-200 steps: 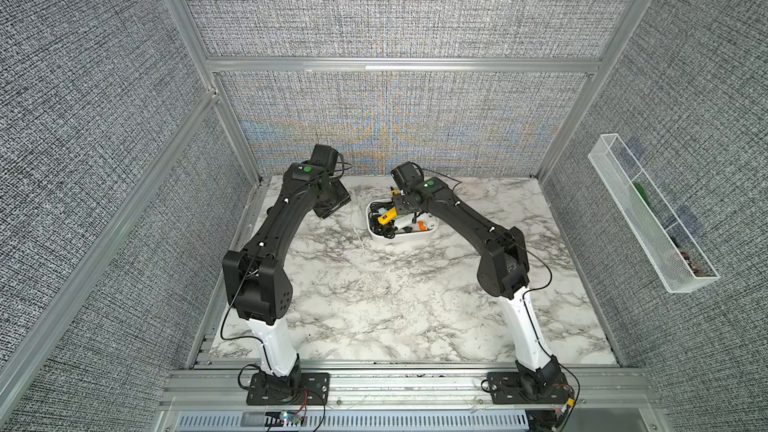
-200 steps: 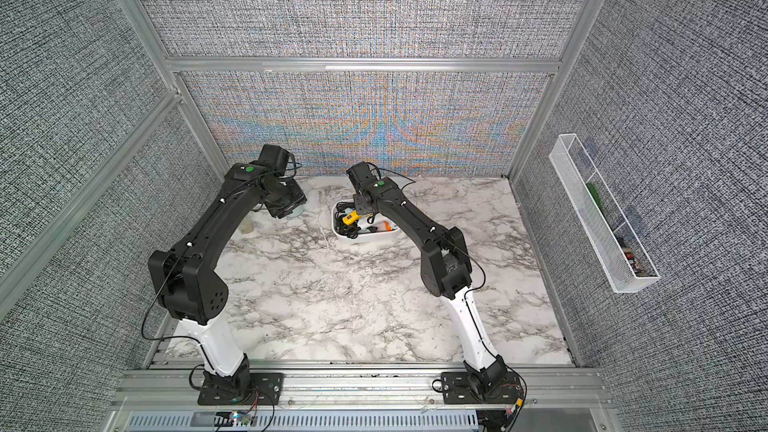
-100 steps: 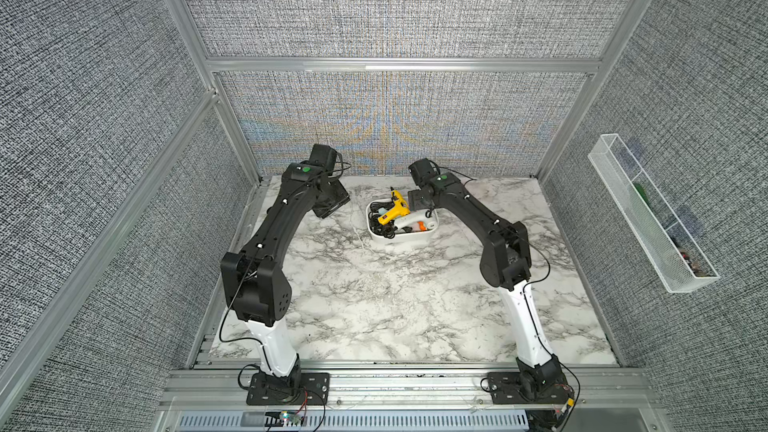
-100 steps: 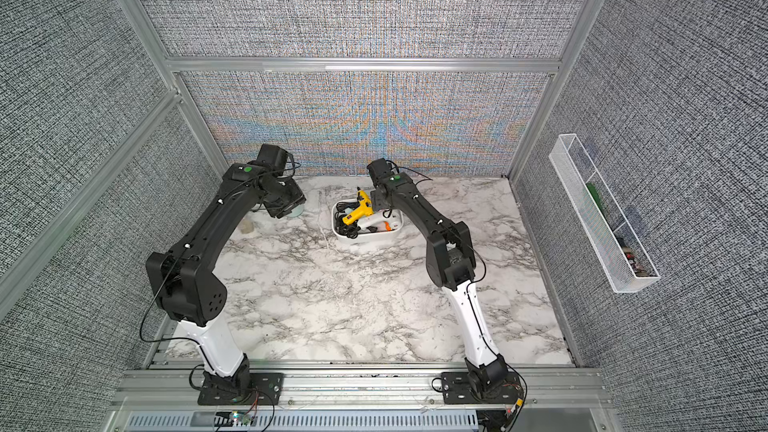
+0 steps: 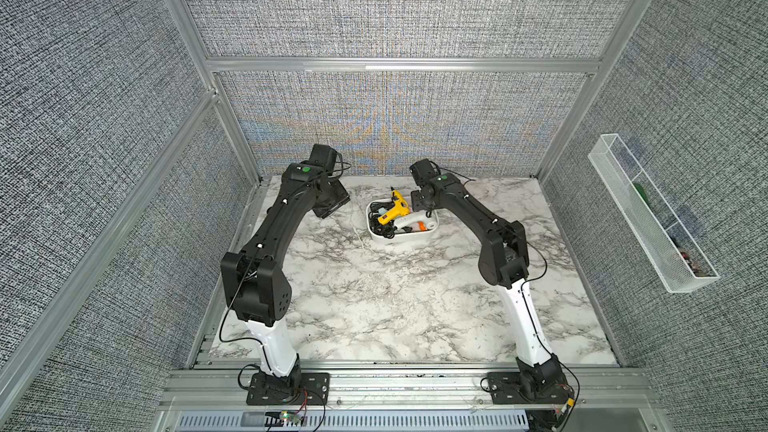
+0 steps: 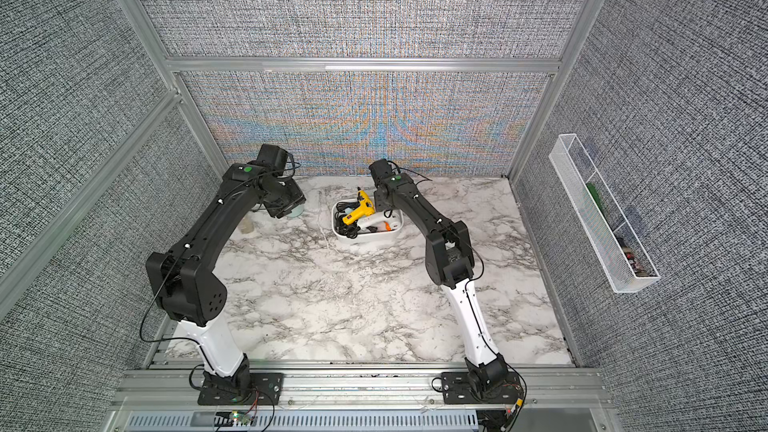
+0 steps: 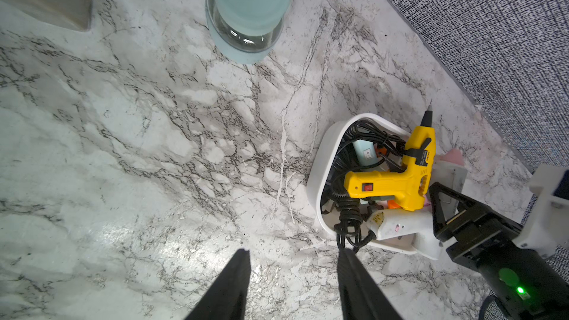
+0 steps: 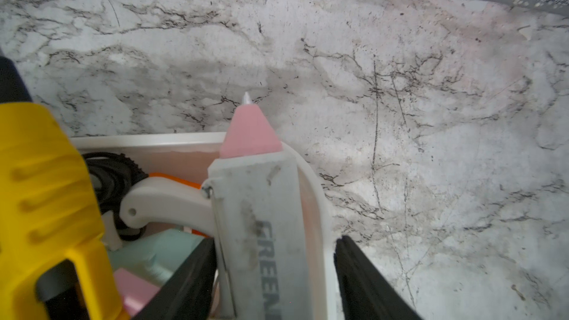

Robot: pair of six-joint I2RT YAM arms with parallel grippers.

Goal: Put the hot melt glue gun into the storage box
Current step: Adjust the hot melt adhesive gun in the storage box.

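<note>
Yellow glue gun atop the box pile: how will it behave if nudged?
Probably tippy: the yellow glue gun rests on other contents, nozzle past the storage box rim. Its coiled black cord looks floppy and may snag.

storage box [image 5: 403, 238] sits on the table [image 5: 395, 305], back centre. in it: hot melt glue gun [image 5: 397, 210] on top of the pile, nozzle out over the far rim; second glue gun [image 5: 409, 222] just beside it, body along the right end; coiled cord [image 5: 380, 228] at the left end. lidded jar [image 7: 248, 7] left of the box, well apart. wire-mesh tray [image 5: 652, 218] on the right wall.
</note>
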